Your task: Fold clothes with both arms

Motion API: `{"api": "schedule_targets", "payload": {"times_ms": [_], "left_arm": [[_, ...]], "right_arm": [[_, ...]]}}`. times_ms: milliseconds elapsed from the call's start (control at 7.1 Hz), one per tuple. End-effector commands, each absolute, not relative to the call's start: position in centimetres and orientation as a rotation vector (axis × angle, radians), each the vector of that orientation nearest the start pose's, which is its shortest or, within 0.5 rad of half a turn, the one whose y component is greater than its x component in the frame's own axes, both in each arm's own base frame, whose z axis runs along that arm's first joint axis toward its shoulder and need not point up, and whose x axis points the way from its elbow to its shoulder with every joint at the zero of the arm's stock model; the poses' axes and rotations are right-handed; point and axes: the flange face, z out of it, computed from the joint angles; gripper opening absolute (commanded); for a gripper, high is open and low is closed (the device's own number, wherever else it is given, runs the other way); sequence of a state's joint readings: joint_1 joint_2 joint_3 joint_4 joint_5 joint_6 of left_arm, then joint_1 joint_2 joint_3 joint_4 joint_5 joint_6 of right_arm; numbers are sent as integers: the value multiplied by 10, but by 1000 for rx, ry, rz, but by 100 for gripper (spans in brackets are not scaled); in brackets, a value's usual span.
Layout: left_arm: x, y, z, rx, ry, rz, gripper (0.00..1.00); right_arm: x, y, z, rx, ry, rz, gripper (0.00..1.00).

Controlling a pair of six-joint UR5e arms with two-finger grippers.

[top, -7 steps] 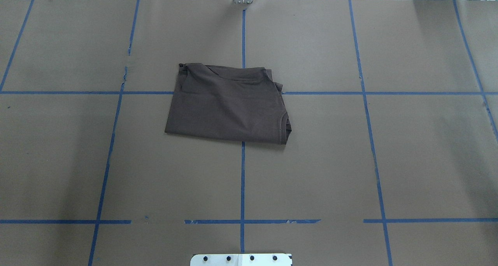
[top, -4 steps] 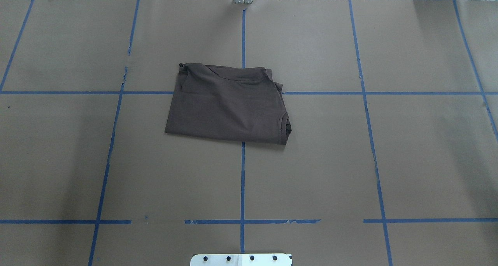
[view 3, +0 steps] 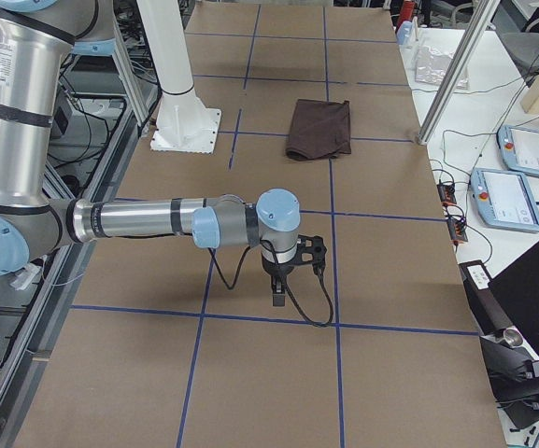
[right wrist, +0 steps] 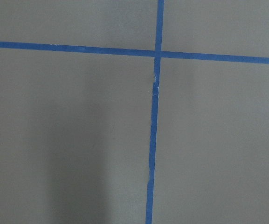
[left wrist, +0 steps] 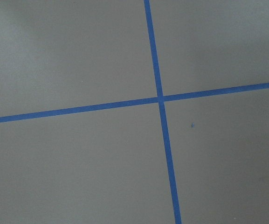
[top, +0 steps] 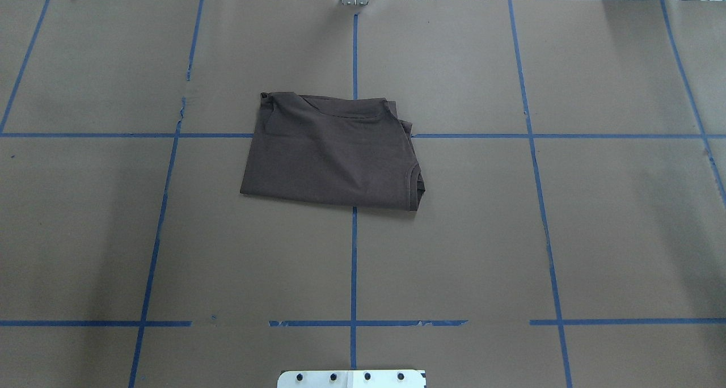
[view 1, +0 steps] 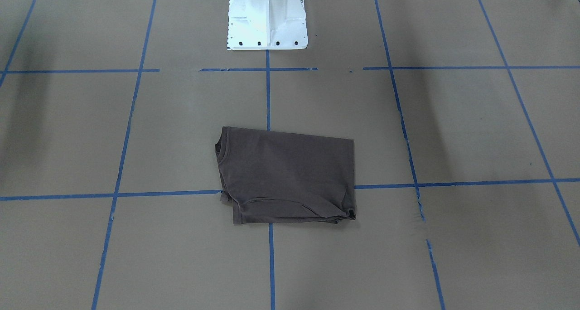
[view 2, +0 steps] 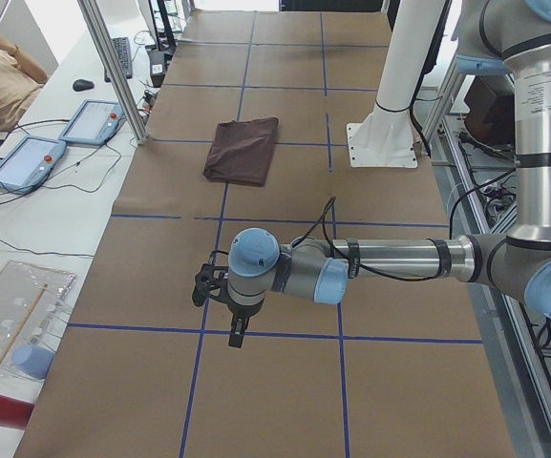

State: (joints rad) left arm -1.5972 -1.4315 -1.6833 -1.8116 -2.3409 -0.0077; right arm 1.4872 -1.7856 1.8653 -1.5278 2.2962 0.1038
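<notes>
Folded T-shirt (top: 332, 150) lies free ahead of the pedestal base (view 1: 266, 17); both arms parked wide.

The shirt lies flat on the surface (top: 567, 235), straight out from the pedestal base, across the centre tape line (top: 354, 263) and a shade toward the robot's left. Its long axis runs side to side, with the collar (top: 417, 181) along the edge farthest from the base. Left arm (view 2: 380, 262) and right arm (view 3: 148, 224) reach sideways from the pedestal base. Their jaws point down over bare paper, well apart from the shirt and with no hold on it, and neither is clearly nearer. Jaw opening: cannot tell, side views only. Against the earlier overhead frames the shirt outline is unchanged.
</notes>
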Motion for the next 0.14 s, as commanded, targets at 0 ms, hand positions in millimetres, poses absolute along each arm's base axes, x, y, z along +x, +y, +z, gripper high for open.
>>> {"api": "schedule_targets", "payload": {"times_ms": [0], "left_arm": [[-76,-444,643,210,765,50,100]], "right_arm": [[33,-413,608,49,-732,-25,100]]}}
